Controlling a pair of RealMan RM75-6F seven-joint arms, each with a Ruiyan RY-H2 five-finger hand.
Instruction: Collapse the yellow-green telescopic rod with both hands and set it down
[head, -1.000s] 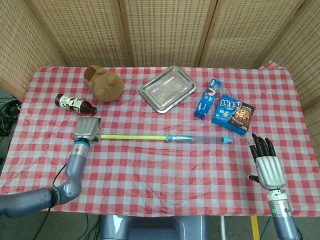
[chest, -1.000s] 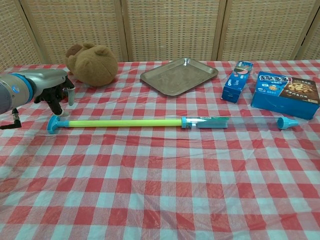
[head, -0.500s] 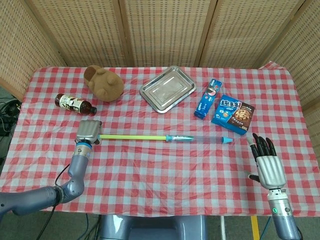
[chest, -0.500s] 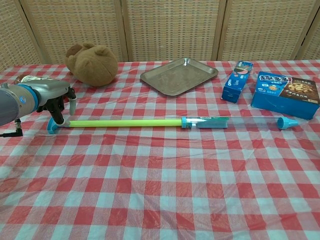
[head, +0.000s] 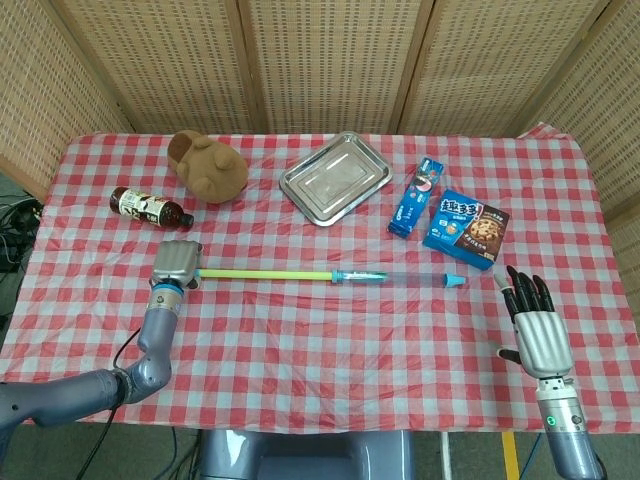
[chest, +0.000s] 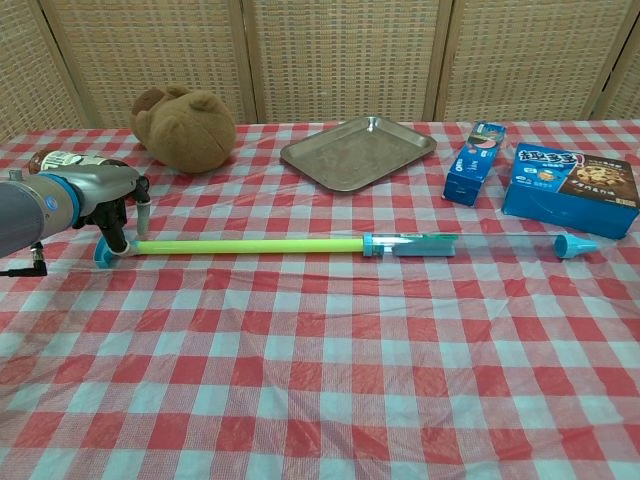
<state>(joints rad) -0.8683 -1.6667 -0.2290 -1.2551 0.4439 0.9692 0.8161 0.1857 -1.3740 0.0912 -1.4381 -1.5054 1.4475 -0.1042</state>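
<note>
At nine o'clock on the tabletop (head: 300, 330), left hand (head: 176, 264) covering the rod (head: 270, 272) end, grasp unclear; at four o'clock, right hand (head: 537, 330) spread, empty.

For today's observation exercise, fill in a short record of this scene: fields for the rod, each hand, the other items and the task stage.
rod: yellow-green telescopic rod lies extended on the checked table, blue cap at each end
left hand: left hand is at the rod's left end, fingers down around it; firm grip not clear
right hand: right hand open, fingers spread, apart from the rod, near the table's right front edge
other items: plush toy, bottle, metal tray, blue tube box, cookie box
task stage: rod not yet collapsed
</note>
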